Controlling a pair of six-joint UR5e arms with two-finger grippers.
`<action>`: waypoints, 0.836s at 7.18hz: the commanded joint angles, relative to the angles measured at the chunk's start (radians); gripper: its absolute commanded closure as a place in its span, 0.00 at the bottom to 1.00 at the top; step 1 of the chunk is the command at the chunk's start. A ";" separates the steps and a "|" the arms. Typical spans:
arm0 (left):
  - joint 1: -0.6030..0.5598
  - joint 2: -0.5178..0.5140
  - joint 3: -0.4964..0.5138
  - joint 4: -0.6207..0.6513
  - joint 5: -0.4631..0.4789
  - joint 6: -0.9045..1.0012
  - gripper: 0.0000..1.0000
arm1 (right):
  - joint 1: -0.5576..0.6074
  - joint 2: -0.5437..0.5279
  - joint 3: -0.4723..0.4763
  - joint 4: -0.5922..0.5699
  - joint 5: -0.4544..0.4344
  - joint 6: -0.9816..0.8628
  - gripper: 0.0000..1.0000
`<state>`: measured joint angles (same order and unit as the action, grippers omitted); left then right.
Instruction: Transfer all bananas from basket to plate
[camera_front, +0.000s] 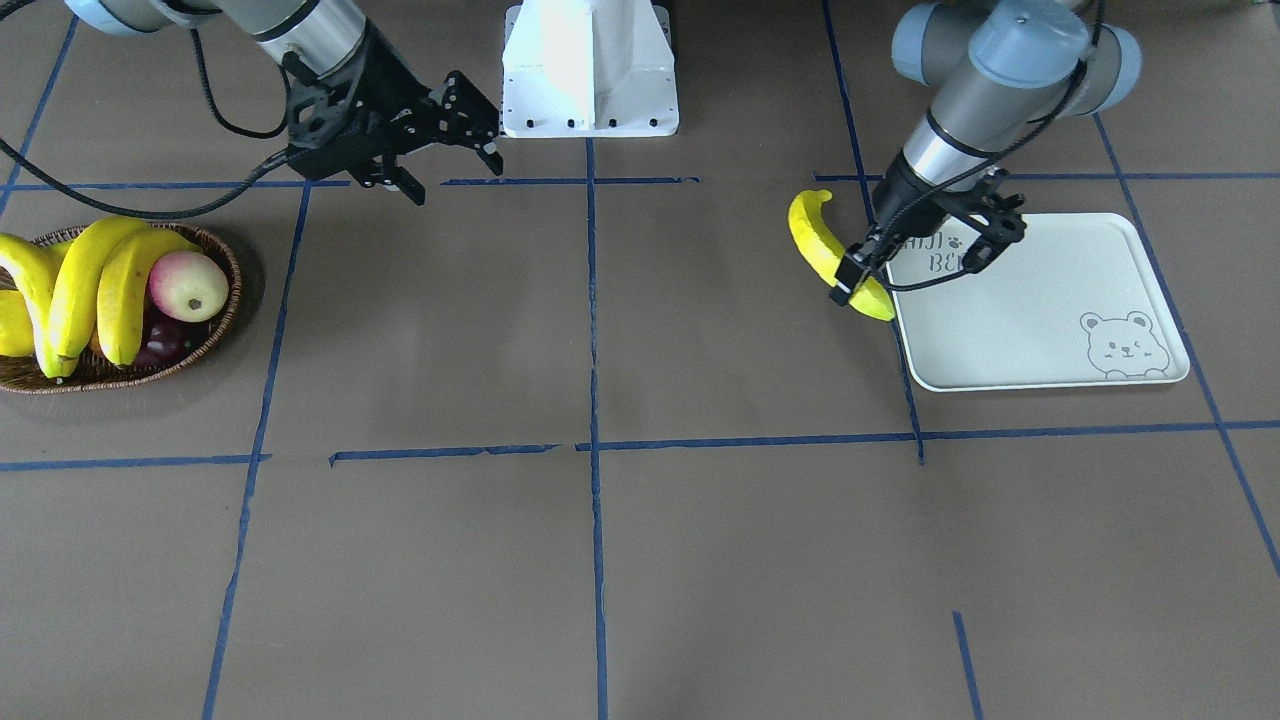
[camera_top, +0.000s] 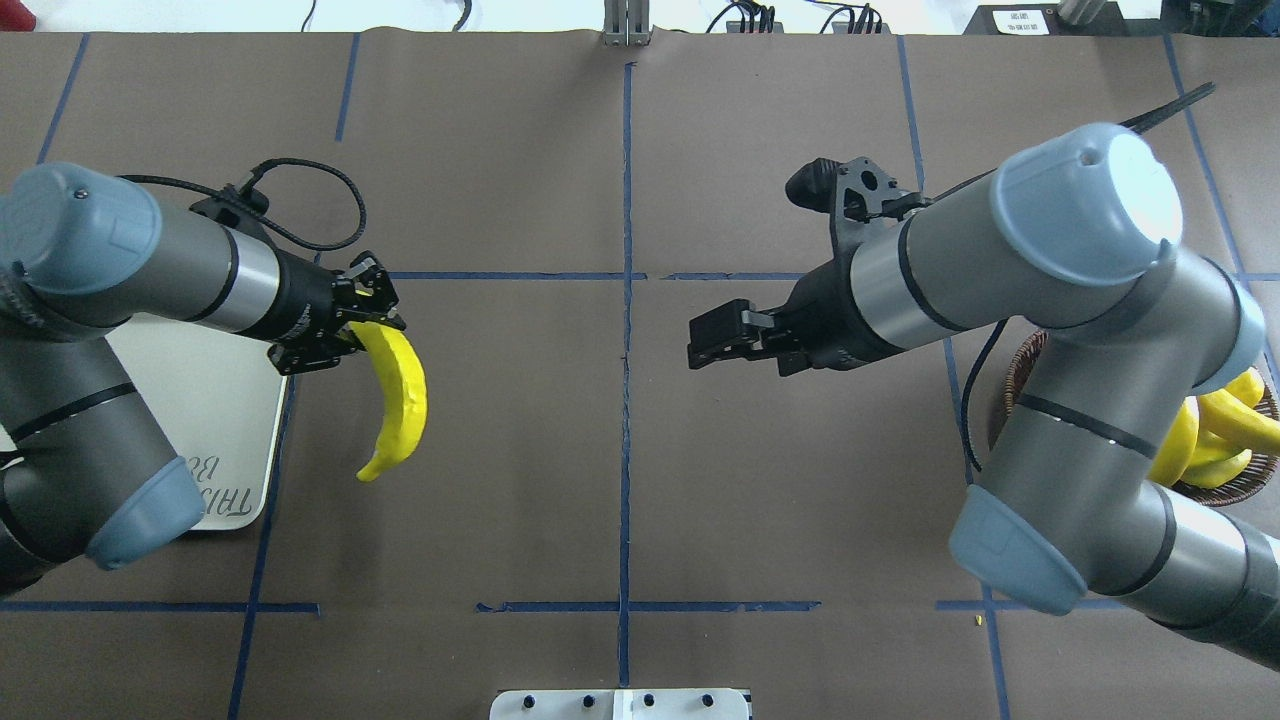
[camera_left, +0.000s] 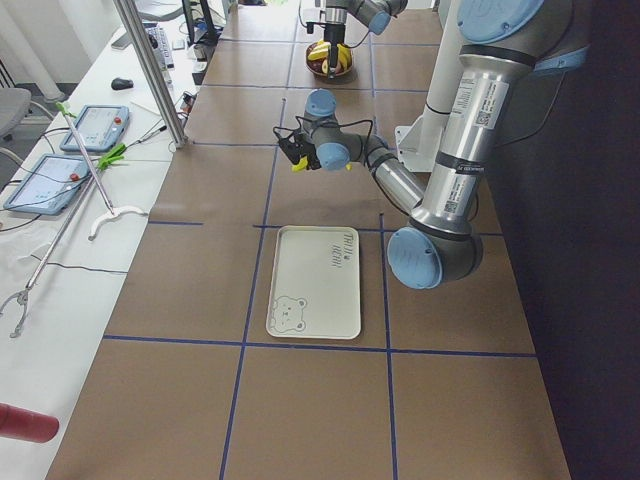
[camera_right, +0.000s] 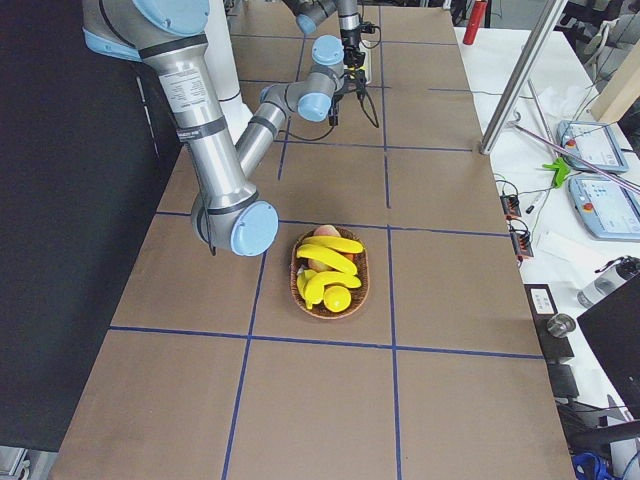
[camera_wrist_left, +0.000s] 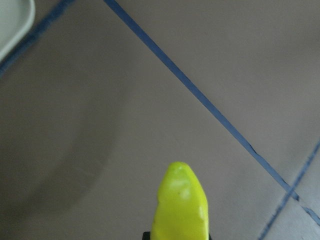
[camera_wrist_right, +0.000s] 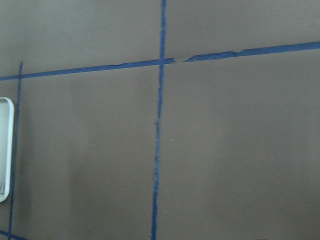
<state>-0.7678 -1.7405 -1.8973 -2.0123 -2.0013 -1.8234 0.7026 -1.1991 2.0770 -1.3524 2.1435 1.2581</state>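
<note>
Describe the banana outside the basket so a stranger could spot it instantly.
Find the white plate with the bear drawing. Beside its edge facing the basket, the left gripper holds one banana, the only one not in that basket.

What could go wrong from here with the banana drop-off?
1. The left gripper clamps the banana near one end, so the long free part could pivot or slip.
2. It hangs beside the plate rim, so releasing now would likely miss.
3. The bananas in the basket rest against an apple, which could get dragged out.
</note>
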 joint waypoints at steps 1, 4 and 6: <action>-0.091 0.134 0.015 -0.026 -0.004 0.094 1.00 | 0.049 -0.104 0.029 -0.059 0.012 -0.060 0.01; -0.267 0.269 0.140 -0.080 -0.087 0.410 1.00 | 0.121 -0.268 0.043 -0.059 0.015 -0.309 0.01; -0.337 0.273 0.329 -0.271 -0.148 0.503 1.00 | 0.150 -0.332 0.043 -0.059 0.015 -0.408 0.01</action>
<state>-1.0681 -1.4751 -1.6728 -2.1815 -2.1172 -1.3694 0.8352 -1.4917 2.1192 -1.4112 2.1582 0.9067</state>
